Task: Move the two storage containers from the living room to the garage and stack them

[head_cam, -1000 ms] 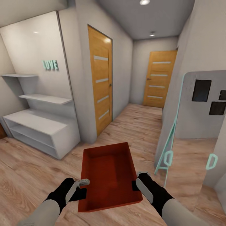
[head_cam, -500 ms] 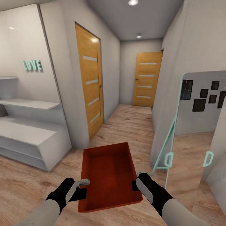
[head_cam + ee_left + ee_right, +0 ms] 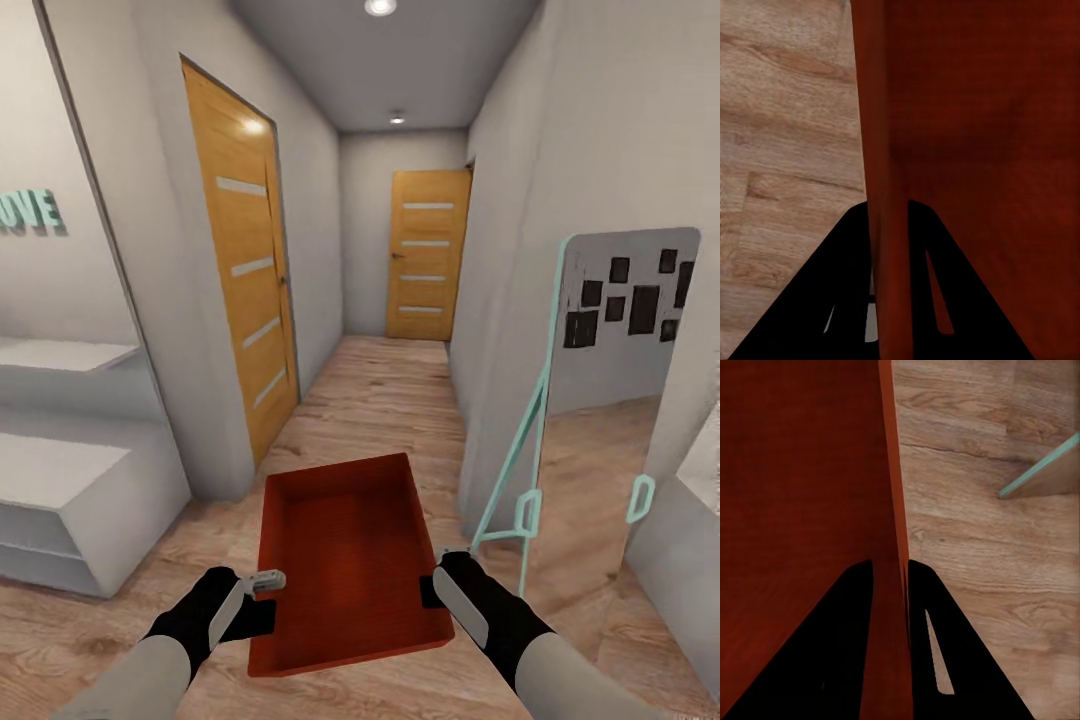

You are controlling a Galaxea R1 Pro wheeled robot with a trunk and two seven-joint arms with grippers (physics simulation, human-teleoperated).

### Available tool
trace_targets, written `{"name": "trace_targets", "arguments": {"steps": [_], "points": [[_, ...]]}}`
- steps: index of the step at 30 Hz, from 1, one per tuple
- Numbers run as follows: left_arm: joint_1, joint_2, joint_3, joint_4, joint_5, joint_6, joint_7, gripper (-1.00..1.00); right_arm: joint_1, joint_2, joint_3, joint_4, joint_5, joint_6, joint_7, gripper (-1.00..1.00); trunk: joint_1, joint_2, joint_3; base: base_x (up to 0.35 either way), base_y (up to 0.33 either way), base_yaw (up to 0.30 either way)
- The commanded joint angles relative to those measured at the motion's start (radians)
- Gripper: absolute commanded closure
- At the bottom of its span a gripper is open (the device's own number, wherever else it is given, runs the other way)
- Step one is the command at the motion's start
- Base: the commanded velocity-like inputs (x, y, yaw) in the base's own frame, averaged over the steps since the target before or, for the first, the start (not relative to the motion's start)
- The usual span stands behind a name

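- Head view: my orange-red storage container (image 3: 345, 560) sits low at centre frame, a shallow empty rectangle with straight walls, carried above the wood plank flooring (image 3: 390, 400).
- My left gripper (image 3: 262, 580) and right gripper (image 3: 448, 556) reach forward, fingers clamped on its opposite side walls.

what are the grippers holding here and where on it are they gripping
One orange-red storage container, carried by both arms. The left gripper is clamped over its left side wall, the right gripper over its right side wall, each near the end closest to the robot.
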Motion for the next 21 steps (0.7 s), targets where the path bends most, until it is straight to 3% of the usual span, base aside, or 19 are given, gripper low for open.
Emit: {"name": "trace_targets", "arguments": {"steps": [1,15,21], "points": [[-0.001,-0.003,0.007,-0.002,0.015,0.005,0.003,1.00,-0.001,0.000,0.013,0.000,-0.020,0.002,-0.009,1.00,0.000,-0.001,-0.001,0.218,0.208,-0.268],[-0.001,-0.003,0.007,-0.002,0.015,0.005,0.004,1.00,-0.001,0.000,0.014,0.000,-0.020,0.002,-0.009,1.00,0.000,-0.001,0.006,0.061,0.054,-0.268],[-0.001,-0.003,0.007,-0.002,0.015,0.005,0.004,1.00,-0.001,0.000,0.013,0.001,-0.020,0.002,-0.009,1.00,0.000,-0.001,0.009,0.251,0.145,-0.268]]}}
